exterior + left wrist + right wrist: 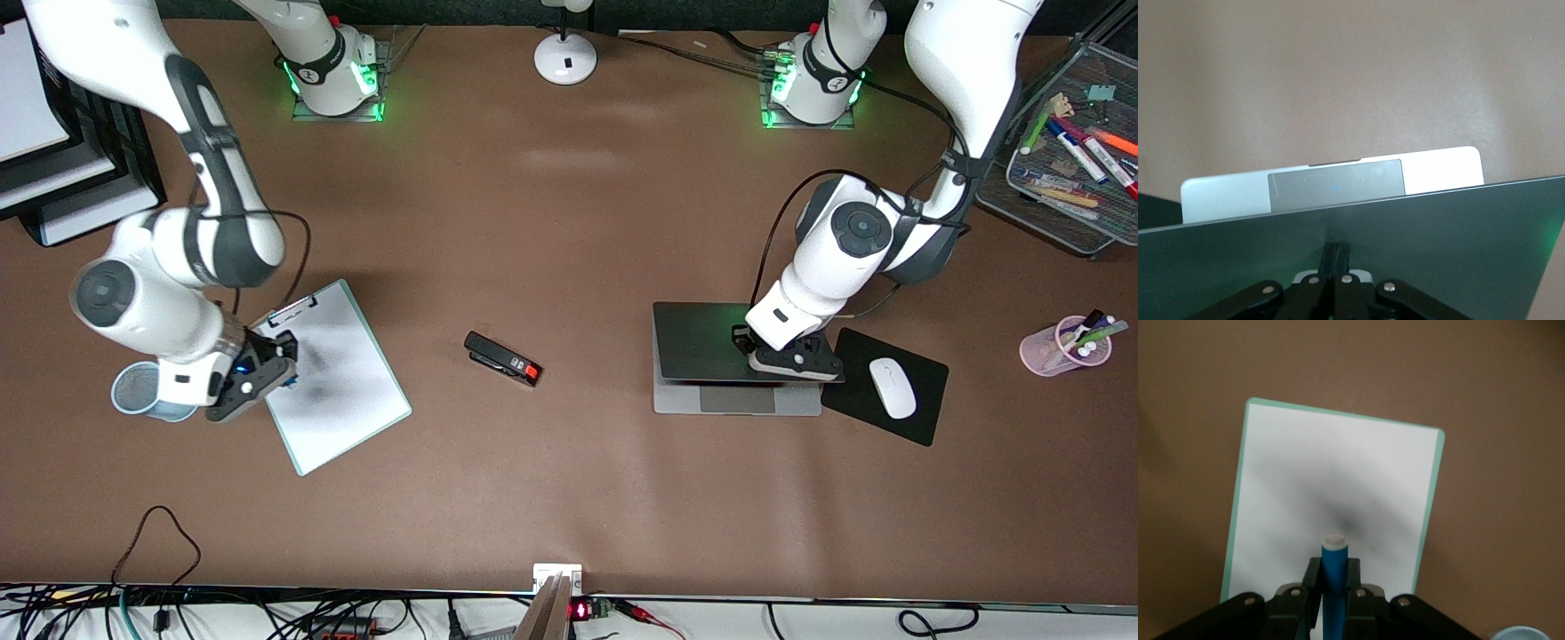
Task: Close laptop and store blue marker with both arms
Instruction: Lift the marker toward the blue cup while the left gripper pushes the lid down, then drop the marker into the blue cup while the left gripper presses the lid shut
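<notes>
Desk (569, 249) first: brown, bearing everything else. My two arms come next, the left arm (853, 240) bent down over the laptop (711, 356) toward its own end of the desk, the right arm (169, 267) bent down at the other end.

The laptop is partly folded, its dark lid tilted low over the silver base, whose front strip and trackpad show nearer the camera. My left pincer (791, 360) sits at the lid's edge; in the left wrist view my fingers (1338, 257) stand pressed together against the lid's top face, with the trackpad (1335, 188) showing past the edge. I count that pincer narrow, holding nothing.

Beside the laptop, toward the left arm's end, lies a black pad (925, 418) with a white mouse (892, 388) on it. A mesh tray (1067, 222) of pens sits by the left base, and a pink cup (1049, 351) of pens stands toward that same end.

At the right arm's end lies a clipboard (342, 391), white sheet with a green rim (a smudge of shadow across it). My right pincer (267, 369) hangs over its edge, clamped on the marker (1334, 580), which stands up between my fingers with its white end pointing at the sheet. A blue cup (133, 391) stands on the desk just beside that pincer.

Between clipboard and laptop lies a black stapler (502, 358) with a red end.
</notes>
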Controlling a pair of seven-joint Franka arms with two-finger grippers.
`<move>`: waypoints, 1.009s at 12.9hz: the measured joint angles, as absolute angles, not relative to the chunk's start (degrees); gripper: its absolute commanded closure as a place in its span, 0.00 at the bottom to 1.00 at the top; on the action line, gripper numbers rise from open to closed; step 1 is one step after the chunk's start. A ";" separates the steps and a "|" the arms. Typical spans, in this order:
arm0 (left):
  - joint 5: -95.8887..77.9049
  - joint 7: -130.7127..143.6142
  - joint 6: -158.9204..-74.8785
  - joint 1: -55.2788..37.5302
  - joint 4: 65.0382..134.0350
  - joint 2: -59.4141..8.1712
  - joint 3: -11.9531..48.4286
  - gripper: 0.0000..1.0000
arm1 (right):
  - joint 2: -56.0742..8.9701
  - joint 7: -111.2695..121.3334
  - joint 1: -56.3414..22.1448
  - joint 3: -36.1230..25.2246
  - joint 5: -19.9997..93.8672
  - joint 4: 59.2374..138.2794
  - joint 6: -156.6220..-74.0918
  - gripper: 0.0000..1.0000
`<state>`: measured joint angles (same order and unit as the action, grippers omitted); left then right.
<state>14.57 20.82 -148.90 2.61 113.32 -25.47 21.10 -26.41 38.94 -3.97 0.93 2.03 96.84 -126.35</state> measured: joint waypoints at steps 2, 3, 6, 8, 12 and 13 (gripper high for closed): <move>15.99 20.84 -149.01 2.70 111.95 -26.97 20.84 1.00 | -23.91 42.53 -3.86 0.74 2.04 94.38 -120.58 1.00; 16.09 20.80 -149.07 2.74 111.15 -27.96 20.80 1.00 | -22.69 44.41 -3.73 0.48 2.05 93.38 -117.79 1.00; 16.25 18.74 -149.51 2.75 108.61 -31.63 20.76 1.00 | -20.30 56.65 -0.52 -0.13 7.93 91.68 -112.08 1.00; 16.43 17.31 -149.68 2.75 106.70 -34.11 20.75 1.00 | -19.94 68.64 3.78 -0.29 14.41 90.86 -110.10 1.00; 22.47 17.04 -150.17 2.75 102.80 -39.27 20.73 1.00 | -19.91 85.43 10.79 -0.43 20.84 88.95 -105.39 1.00; 23.56 17.04 -151.76 2.75 102.52 -40.66 20.72 1.00 | -19.89 89.31 12.18 -0.48 22.19 87.83 -103.76 1.00</move>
